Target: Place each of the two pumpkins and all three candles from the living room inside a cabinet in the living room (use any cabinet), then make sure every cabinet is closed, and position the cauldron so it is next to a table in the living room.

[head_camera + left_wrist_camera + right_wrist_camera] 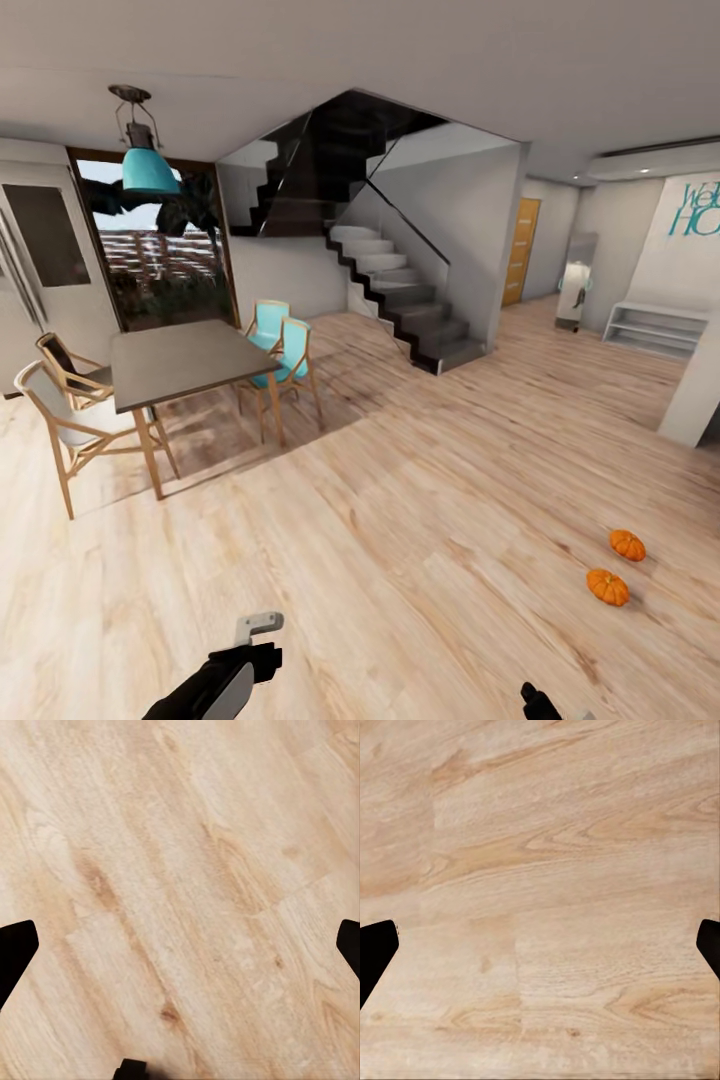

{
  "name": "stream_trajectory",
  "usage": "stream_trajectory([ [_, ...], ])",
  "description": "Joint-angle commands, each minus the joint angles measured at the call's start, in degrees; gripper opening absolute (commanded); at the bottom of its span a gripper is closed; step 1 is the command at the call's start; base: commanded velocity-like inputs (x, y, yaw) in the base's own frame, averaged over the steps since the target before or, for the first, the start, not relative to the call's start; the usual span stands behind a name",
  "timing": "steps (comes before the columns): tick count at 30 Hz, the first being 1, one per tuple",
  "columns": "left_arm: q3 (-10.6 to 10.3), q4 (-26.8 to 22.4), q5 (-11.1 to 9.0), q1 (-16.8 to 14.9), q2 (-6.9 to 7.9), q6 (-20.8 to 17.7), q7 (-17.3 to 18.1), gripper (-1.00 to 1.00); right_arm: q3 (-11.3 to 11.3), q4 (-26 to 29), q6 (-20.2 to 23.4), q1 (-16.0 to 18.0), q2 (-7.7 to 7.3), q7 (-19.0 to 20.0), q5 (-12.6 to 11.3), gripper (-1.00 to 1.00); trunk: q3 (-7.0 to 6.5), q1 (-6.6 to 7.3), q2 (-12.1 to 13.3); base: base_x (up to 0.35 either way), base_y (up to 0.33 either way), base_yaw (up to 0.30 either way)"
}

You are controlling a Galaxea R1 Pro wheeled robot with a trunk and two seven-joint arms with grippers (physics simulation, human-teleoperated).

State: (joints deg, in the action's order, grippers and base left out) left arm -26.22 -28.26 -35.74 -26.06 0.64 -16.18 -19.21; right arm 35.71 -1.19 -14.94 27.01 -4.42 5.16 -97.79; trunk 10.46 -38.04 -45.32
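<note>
Nearest the head camera, the left gripper juts up from the bottom edge, black with a pale grey piece at its tip; its arm is cut off by the frame. In its wrist camera the two dark fingertips sit at opposite edges, jaws wide apart with nothing between them, above bare floor. The right gripper is only a black sliver at the bottom edge; its wrist camera shows its fingertips equally far apart, empty, over the same boards.

The floor is pale wood planking with darker grain and knots, wide and open ahead. Two small round ribbed orange pumpkins lie on it to the right, close together but apart: the nearer pumpkin and the farther pumpkin.

Far left stands a grey-topped table on slim wooden legs, with wooden chairs and two teal chairs. Above it a teal lamp hangs. A dark staircase rises at centre. Far right, low white shelves sit against the wall, below lettering cut off by the frame.
</note>
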Motion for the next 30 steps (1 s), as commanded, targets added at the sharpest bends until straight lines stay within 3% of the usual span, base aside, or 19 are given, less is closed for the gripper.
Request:
stream_trajectory([
  [1,-0.42,-0.13,-0.45,-0.05,0.05,-0.18,-0.48,1.00,0.32,-0.16,0.57,0.06,0.02,0.38,-0.61,1.00,0.18,-0.05,-0.07,0.332,0.000,-0.003],
  [30,-0.68,1.63,-0.08,-0.05,-0.20,0.44,-0.44,1.00,0.68,-0.46,1.08,0.06,0.18,-1.08,-0.06,1.00,2.81,-0.05,-0.07,0.332,0.000,0.000],
])
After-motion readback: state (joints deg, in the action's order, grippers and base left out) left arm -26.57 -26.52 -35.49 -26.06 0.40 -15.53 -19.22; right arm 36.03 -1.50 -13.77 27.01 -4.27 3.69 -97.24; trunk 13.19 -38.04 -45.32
